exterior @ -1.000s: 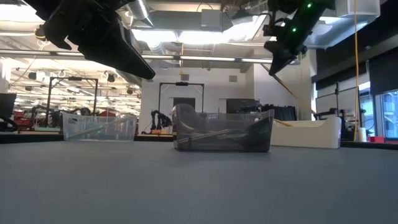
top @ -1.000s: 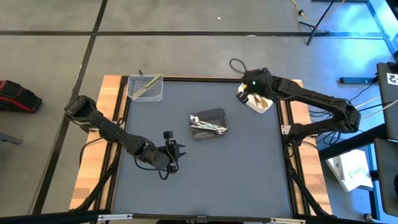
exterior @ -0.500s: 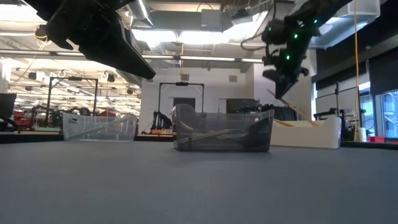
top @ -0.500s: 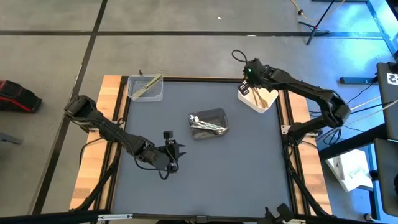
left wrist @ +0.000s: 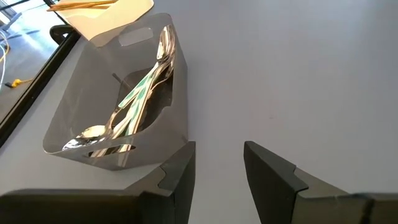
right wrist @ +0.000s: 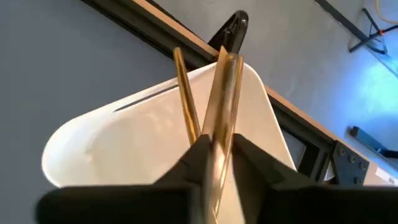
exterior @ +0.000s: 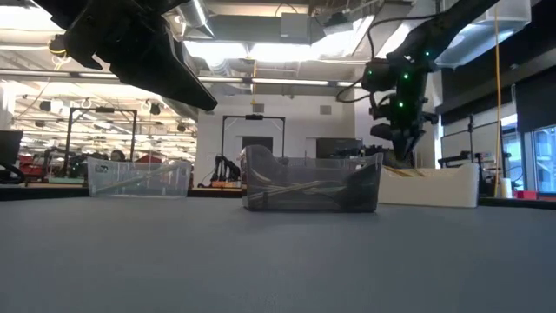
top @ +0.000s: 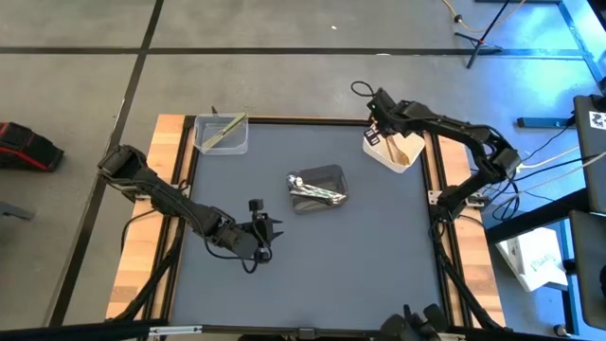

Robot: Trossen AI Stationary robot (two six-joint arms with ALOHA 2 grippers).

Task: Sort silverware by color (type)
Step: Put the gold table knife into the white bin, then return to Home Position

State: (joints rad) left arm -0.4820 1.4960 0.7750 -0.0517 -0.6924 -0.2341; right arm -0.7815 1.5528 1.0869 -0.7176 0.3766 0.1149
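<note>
Over at the far right corner of the table, the right gripper (top: 381, 121) is hanging just above the white tub (top: 396, 159), and its fingers (right wrist: 198, 154) are letting go of a tan wooden utensil (right wrist: 224, 93) that's pointing down into that tub. Another tan utensil (right wrist: 185, 102) is lying in the white tub right beside it. The left gripper (top: 265, 230) is sitting low over the near-left part of the grey table (top: 379, 256), fingers (left wrist: 267, 171) spread apart with nothing between them, well apart from any tub. In the middle of the table, the dark grey tub (top: 318, 188) is holding a bunch of shiny silver utensils (left wrist: 102, 129), with a pale green utensil (left wrist: 138, 93) lying in among them. At the far left corner, the clear tub (top: 222, 134) is holding more pale green utensils (top: 222, 132).
</note>
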